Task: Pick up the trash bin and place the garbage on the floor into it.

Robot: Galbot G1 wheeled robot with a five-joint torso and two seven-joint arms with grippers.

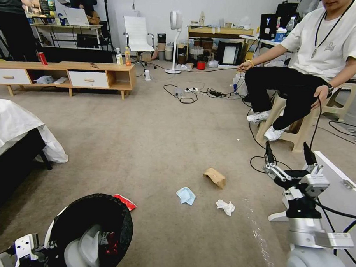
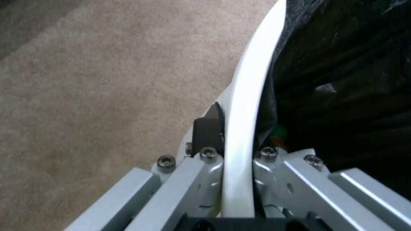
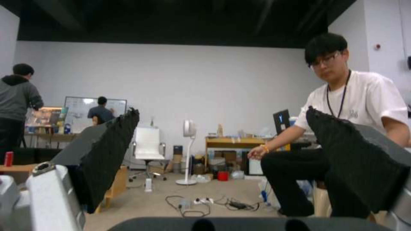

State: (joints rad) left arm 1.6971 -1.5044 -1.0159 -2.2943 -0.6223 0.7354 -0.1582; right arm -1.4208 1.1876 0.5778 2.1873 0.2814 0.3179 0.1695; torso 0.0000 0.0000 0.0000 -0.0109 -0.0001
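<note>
Gripping the white rim of the trash bin (image 1: 90, 227), the left pincer (image 2: 237, 154) has its fingers closed on either side of that rim, one outside the wall and one against the crinkled black bag lining it. The bin sits low beside the robot's left arm, its mouth tilted toward the camera, with something red and a white moulded shape showing inside.

The right pincer (image 1: 289, 156) is raised in the air with its two dark fingers spread wide and nothing between them. Below and to the left of it, on the floor (image 1: 159, 125), lies the brown paper bag (image 1: 215, 177). Farther left of that pincer, and nearer the robot, lie the white tissue (image 1: 226, 207) and the light blue mask (image 1: 186, 195), each apart from the other. The red-white snack packet (image 1: 125, 201) lies on the carpet at the far edge of the bin, partly hidden by the bag's rim.
</note>
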